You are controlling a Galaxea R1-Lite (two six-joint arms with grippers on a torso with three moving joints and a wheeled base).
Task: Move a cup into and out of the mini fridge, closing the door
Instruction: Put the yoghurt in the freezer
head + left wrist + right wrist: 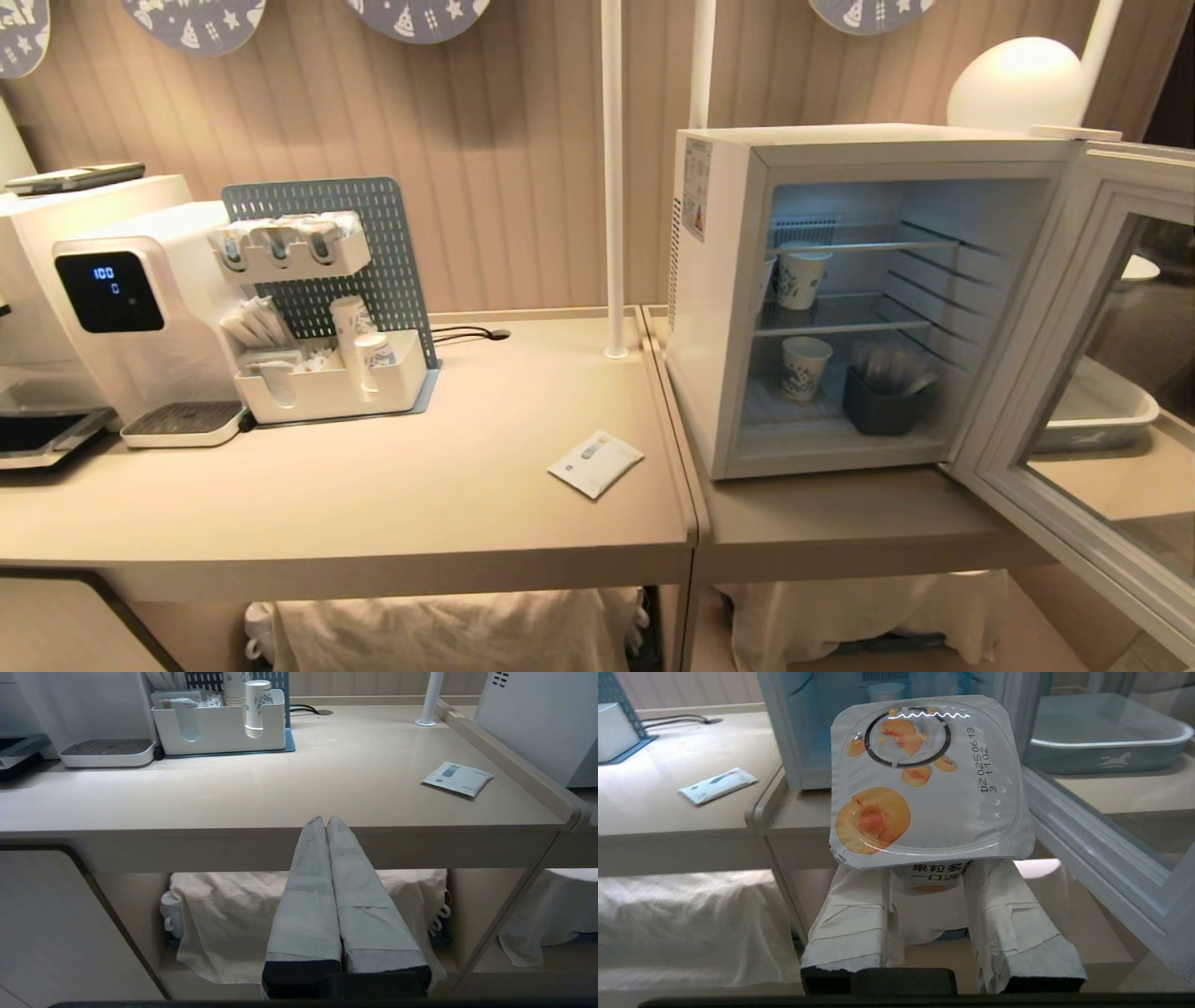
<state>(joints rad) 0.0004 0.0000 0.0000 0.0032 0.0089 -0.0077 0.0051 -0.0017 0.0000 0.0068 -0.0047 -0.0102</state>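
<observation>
The cup (924, 784) is a small white yogurt cup with a peach-printed foil lid. My right gripper (927, 872) is shut on its body just under the lid rim, in front of the table edge and below the top. The mini fridge (719, 308) stands on the right table with its door (1055, 373) swung wide open to the right. In the right wrist view the fridge's open front (794, 742) lies straight ahead beyond the cup. My left gripper (325, 820) is shut and empty, parked low in front of the left table's edge. Neither arm shows in the head view.
Two printed paper cups (801, 275) (805, 367) and a dark holder (882, 401) sit on the fridge shelves. A white sachet (596, 462) lies on the left table, with a drinks machine (121, 308) and cup organizer (327, 373) behind. A grey tray (1102, 415) sits behind the door glass.
</observation>
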